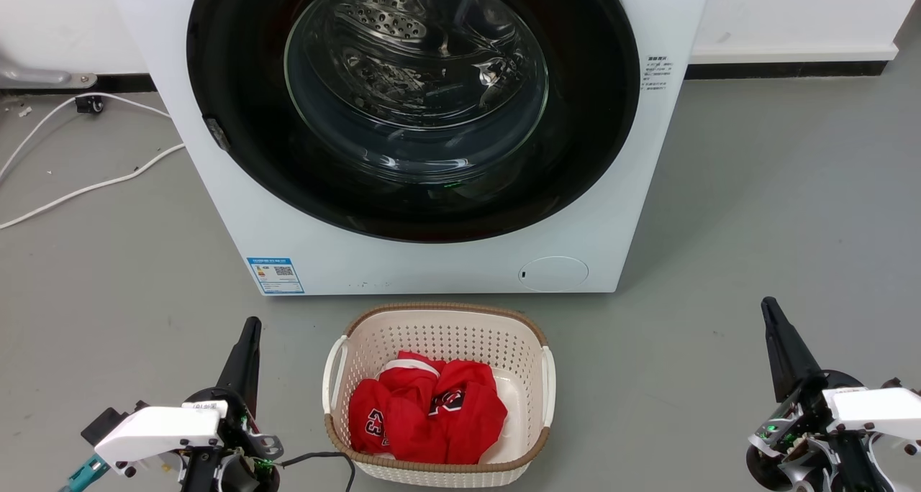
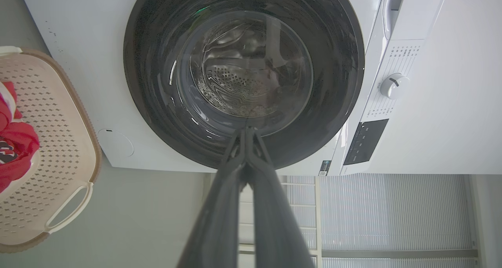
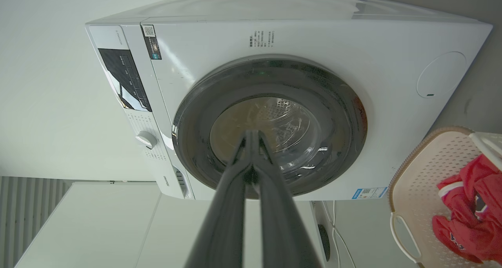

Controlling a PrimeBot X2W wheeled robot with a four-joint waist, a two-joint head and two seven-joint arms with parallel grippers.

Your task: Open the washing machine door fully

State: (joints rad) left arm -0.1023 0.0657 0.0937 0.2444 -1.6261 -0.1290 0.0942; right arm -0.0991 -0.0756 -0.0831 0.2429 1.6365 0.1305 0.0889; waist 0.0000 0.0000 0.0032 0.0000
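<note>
Left pincer (image 1: 251,325) and right pincer (image 1: 768,305) are seen clenched, nothing held. The washing machine door (image 1: 414,96) is seen shut against the machine (image 1: 403,265), well ahead of both, past the basket (image 1: 439,308) between them.

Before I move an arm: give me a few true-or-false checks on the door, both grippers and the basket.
1. The washing machine door is shut flat against the machine's front. True.
2. The left gripper is gripping the door. False: it sits low and apart from the door, fingers closed on nothing.
3. The right gripper has its fingers closed together. True.
4. The basket in front of the machine is empty. False: red clothing lies in it.
</note>
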